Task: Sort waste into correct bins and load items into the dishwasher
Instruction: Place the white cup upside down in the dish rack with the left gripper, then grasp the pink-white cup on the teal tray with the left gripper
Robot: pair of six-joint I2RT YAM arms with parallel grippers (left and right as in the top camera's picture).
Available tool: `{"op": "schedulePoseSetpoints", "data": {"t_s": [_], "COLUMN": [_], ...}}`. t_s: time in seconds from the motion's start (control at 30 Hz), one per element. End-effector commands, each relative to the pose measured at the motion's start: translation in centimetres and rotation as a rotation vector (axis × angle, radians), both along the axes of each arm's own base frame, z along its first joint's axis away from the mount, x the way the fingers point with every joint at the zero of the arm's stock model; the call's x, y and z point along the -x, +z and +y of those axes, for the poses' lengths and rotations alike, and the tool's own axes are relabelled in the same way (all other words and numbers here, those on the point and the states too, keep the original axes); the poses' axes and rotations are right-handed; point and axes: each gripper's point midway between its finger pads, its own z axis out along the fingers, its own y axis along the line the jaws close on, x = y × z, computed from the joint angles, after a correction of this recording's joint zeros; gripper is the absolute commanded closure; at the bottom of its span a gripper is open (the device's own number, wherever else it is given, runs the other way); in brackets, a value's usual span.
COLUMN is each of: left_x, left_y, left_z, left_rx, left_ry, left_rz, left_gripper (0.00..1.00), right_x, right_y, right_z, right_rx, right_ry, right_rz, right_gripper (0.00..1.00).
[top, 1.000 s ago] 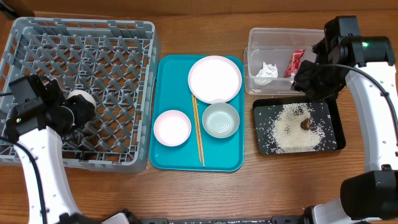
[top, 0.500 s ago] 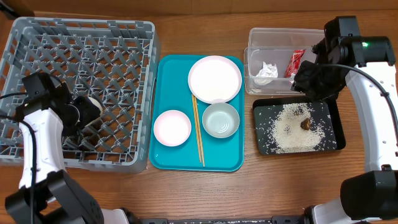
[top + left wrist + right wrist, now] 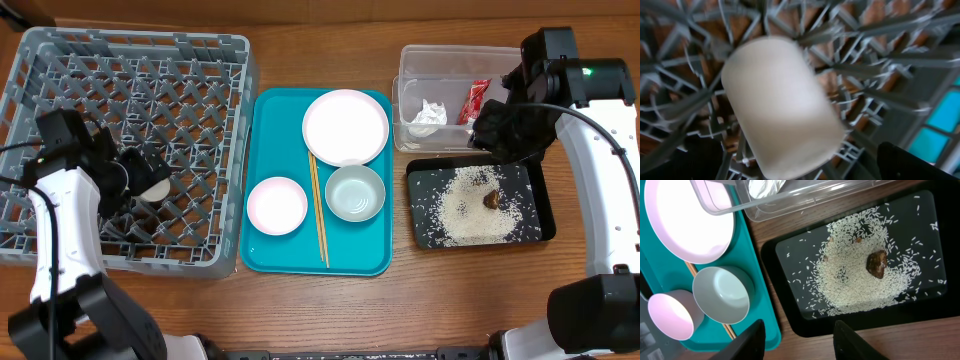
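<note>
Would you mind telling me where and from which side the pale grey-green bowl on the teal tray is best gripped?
Pinch its rim from straight above, one finger inside, one outside, since the grey-green bowl sits upright and open. The edge nearest the robot looks best: bare teal tray lies there, while the chopsticks run close alongside and the white plate sits just behind.

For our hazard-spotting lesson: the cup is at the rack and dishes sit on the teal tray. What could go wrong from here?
The small white cup looks tilted on the dish rack lattice; it may roll or wedge. The chopsticks lie tight between the pinkish bowl and the grey-green bowl, so gripping them may knock a bowl. The open right gripper hangs near loose rice; a low pass could scatter it.
</note>
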Motion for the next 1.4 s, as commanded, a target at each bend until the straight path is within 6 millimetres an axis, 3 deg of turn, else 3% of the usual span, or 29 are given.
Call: {"op": "schedulePoseSetpoints", "data": {"t_s": [0.0, 0.1, 0.23, 0.33, 0.5, 0.63, 0.83, 1.03, 1.23, 1.37], "left_x": [-1.8, -2.4, -2.7, -2.4, -1.7, -0.7, 0.9, 2.8, 3.7, 3.9], "left_y": [7.0, 10.1, 11.8, 11.6, 10.9, 9.6, 4.2, -2.2, -6.6, -7.9], "left_z": [-1.5, -4.3, -9.0, -14.0, -21.0, -25.2, -27.0, -28.7, -28.5, -28.4], "left_rx": [-0.054, -0.086, -0.102, -0.075, -0.015, 0.005, -0.174, -0.179, -0.189, -0.188], "left_ry": [-0.053, -0.13, -0.257, -0.395, -0.59, -0.712, -0.8, -0.85, -0.86, -0.862], "left_rz": [-0.186, -0.269, -0.32, -0.312, -0.305, -0.266, -0.058, 0.179, 0.334, 0.374], "left_gripper": [0.0, 0.0, 0.0, 0.0, 0.0, 0.0, 0.06, 0.16, 0.39, 0.59], "right_x": [-0.3, -0.2, 0.0, 0.4, 0.8, 0.8, 1.0, 1.0, 1.0, 1.0], "right_y": [1.7, 1.8, 2.6, 3.1, 3.0, 3.0, 3.0, 3.0, 3.0, 3.0], "right_z": [-0.8, -1.7, -3.5, -4.9, -5.8, -5.8, -5.8, -5.8, -5.8, -5.8], "right_rx": [0.019, 0.019, 0.022, 0.025, 0.025, 0.025, 0.024, 0.024, 0.024, 0.024], "right_ry": [-0.013, -0.04, -0.096, -0.134, -0.163, -0.163, -0.162, -0.162, -0.162, -0.162], "right_rz": [-0.056, -0.057, -0.079, -0.091, -0.077, -0.076, -0.072, -0.07, -0.069, -0.069], "right_gripper": [0.53, 0.53, 0.52, 0.4, 0.36, 0.35, 0.36, 0.35, 0.35, 0.36]}}
